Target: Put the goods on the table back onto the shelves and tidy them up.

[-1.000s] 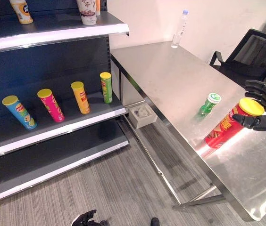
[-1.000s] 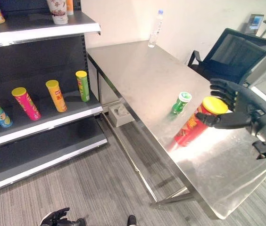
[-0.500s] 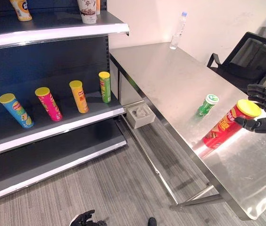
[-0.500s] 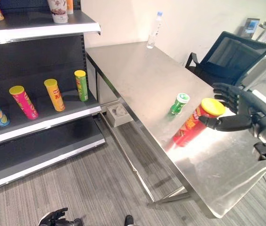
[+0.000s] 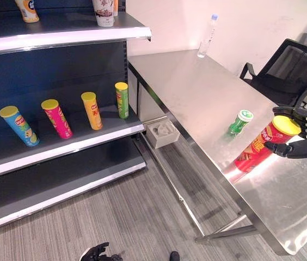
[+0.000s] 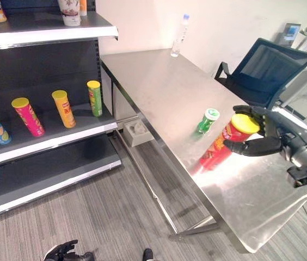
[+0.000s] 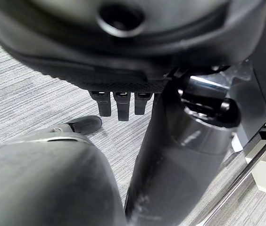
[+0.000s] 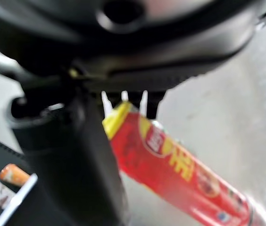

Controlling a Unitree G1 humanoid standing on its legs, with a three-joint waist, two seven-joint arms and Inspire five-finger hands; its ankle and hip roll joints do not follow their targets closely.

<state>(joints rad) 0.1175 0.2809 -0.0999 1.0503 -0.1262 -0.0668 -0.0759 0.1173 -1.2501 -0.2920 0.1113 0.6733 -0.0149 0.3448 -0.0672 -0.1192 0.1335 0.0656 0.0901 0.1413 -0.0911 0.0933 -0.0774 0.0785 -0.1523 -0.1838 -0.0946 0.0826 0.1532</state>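
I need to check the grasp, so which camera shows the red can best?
The right eye view: the whole red can stands on the table with the right hand around its yellow lid. The left eye view shows it near the frame edge. The right wrist view shows it close but blurred, partly behind the thumb.

free room: bare tabletop (image 6: 159,87) toward the wall;
obstacle: green can (image 6: 208,120) just beside red can (image 6: 224,142)
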